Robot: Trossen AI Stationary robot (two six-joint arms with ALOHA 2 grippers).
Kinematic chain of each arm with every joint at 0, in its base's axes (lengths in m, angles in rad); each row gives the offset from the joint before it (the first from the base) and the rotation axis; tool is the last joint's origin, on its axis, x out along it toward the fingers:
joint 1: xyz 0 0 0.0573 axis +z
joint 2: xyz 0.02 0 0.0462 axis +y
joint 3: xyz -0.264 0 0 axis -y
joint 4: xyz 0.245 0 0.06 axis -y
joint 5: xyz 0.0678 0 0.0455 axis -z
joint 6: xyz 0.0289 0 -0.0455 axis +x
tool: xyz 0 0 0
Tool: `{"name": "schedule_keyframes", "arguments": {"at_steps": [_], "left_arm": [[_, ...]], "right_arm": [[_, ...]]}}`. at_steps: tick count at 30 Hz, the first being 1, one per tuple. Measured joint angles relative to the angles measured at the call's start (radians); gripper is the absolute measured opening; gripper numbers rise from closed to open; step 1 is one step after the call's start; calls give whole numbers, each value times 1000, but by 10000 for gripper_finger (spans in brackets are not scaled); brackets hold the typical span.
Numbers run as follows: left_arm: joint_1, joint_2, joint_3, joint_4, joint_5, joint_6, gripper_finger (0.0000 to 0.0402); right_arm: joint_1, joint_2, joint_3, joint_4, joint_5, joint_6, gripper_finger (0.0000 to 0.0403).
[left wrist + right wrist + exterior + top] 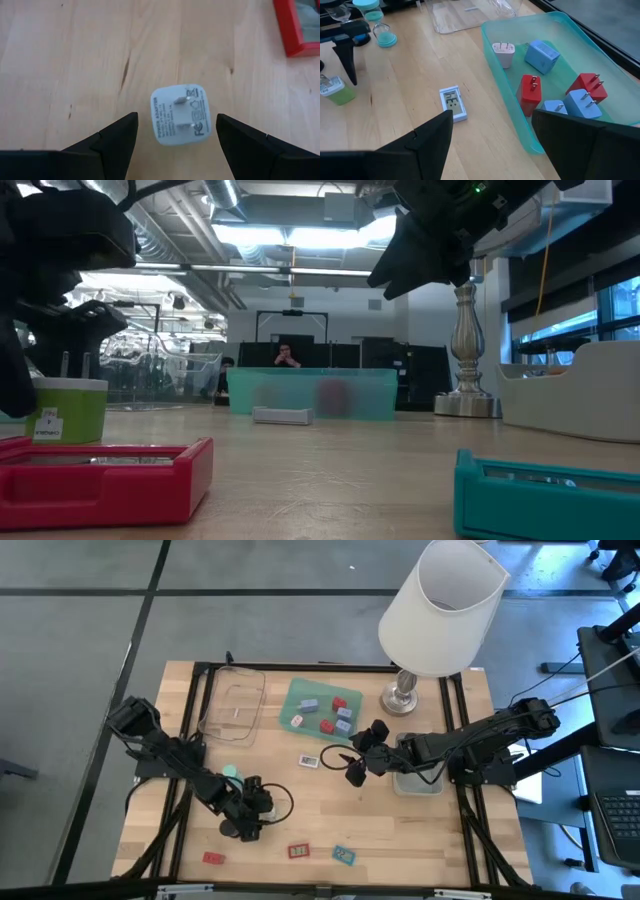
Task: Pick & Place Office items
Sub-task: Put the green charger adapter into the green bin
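My left gripper (175,135) (248,822) is open near the table's front left. It points down over a green plug block with a white face that lies on the wood with its prongs up, between the fingers and apart from both. My right gripper (492,135) (360,753) is open and empty, raised above the table's middle beside the green tray (507,107) (300,690). That tray holds red (529,92), blue (542,54) and white (503,52) plug blocks. A flat white piece (453,104) (308,760) lies on the wood near the tray.
A flat red piece (213,858) (100,475), another red one (299,852) and a teal one (344,855) (550,490) lie along the near edge. A green cap (335,91) and a mint piece (232,772) sit left of centre. The clear tray (235,705), grey tray (415,783) and lamp (440,610) stand farther back.
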Motion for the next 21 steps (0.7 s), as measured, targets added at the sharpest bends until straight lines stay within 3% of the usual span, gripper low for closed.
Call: {"name": "schedule_keyframes", "arguments": {"at_steps": [6,13,19,21], "left_arm": [[0,28,0,58,8,42,242],[0,28,0,71,24,57,146],[22,14,-1,98,24,75,146],[44,-2,-1,143,-25,127,146]], "right_arm": [[0,0,0,0,0,0,276],[0,0,0,0,0,0,276],[0,0,0,0,0,0,276],[0,0,0,0,0,0,276]]}}
